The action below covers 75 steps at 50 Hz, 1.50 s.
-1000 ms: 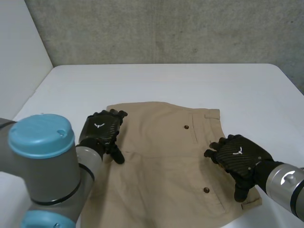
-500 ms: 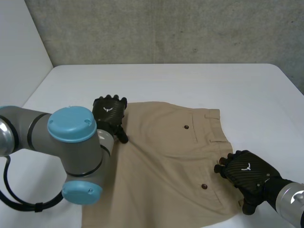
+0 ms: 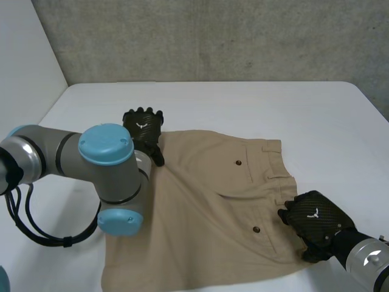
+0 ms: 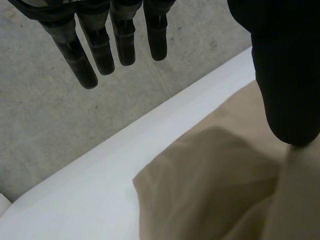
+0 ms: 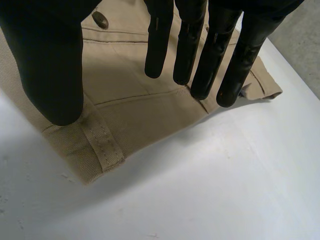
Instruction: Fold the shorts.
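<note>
Beige shorts [image 3: 206, 207] lie flat on the white table, waistband towards my right, with dark buttons on top. My left hand [image 3: 143, 126] hovers at the shorts' far left corner. In the left wrist view its fingers [image 4: 102, 42] are straight and spread above the table, and the thumb hangs over the cloth [image 4: 200, 190]. My right hand [image 3: 313, 220] hovers at the waistband edge near its front corner. In the right wrist view its fingers [image 5: 200, 45] and thumb stand apart over the waistband [image 5: 135, 100], gripping nothing.
The left arm's grey elbow with its light-blue cap [image 3: 106, 143] hangs over the shorts' left side. Bare white table [image 3: 255, 103] stretches beyond the shorts to a grey wall [image 3: 200, 36]. The table's right edge runs well away from my right hand.
The left hand moved away to the shorts' far left corner while its elbow swung inward. The right hand slid along the waistband towards the front corner, its fingers bending slightly.
</note>
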Motion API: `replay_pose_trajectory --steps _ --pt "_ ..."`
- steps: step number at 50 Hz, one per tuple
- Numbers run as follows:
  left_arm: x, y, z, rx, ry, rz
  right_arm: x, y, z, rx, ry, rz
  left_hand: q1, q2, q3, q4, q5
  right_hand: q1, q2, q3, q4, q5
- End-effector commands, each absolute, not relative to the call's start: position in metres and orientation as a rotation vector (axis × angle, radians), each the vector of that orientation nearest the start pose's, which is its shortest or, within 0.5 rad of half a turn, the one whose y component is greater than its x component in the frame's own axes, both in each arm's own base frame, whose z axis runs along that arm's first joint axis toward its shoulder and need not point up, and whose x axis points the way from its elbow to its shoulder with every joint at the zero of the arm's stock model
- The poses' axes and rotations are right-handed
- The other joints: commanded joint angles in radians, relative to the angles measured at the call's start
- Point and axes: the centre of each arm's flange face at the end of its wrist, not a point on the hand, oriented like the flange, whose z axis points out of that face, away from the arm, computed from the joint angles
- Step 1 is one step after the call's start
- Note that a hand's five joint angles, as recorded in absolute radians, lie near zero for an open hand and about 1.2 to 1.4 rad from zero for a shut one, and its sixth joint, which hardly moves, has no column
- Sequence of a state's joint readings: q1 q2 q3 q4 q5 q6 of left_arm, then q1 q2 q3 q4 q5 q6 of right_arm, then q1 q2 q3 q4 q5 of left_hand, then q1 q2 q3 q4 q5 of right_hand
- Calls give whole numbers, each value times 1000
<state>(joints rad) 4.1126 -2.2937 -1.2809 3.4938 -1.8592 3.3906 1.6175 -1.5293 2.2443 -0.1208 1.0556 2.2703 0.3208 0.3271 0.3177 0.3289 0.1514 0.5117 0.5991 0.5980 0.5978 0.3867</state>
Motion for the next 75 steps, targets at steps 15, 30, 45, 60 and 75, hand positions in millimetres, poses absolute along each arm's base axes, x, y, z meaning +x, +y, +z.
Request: replay_pose_trajectory --steps 15,30,45,60,75 --pt "-333 -324 146 673 2160 -2136 184 -182 133 -1494 2233 -1518 72 65 75 64 67 146 58 60 60 96" --pt "-330 -323 152 660 2153 -2142 183 -172 141 -1535 2238 -1440 69 63 72 61 64 55 -33 -32 -31 5" --pt "-329 -320 154 663 2158 -2134 174 -181 137 -1512 2257 -1456 66 60 69 58 61 96 8 10 10 46" --pt "-323 -309 170 657 2156 -2146 174 -193 131 -1526 2228 -1527 54 48 57 46 49 339 252 253 253 290" --pt "-298 -265 205 672 2170 -2145 175 -209 133 -1514 2205 -1632 -31 -37 -28 -39 -36 885 797 798 798 835"
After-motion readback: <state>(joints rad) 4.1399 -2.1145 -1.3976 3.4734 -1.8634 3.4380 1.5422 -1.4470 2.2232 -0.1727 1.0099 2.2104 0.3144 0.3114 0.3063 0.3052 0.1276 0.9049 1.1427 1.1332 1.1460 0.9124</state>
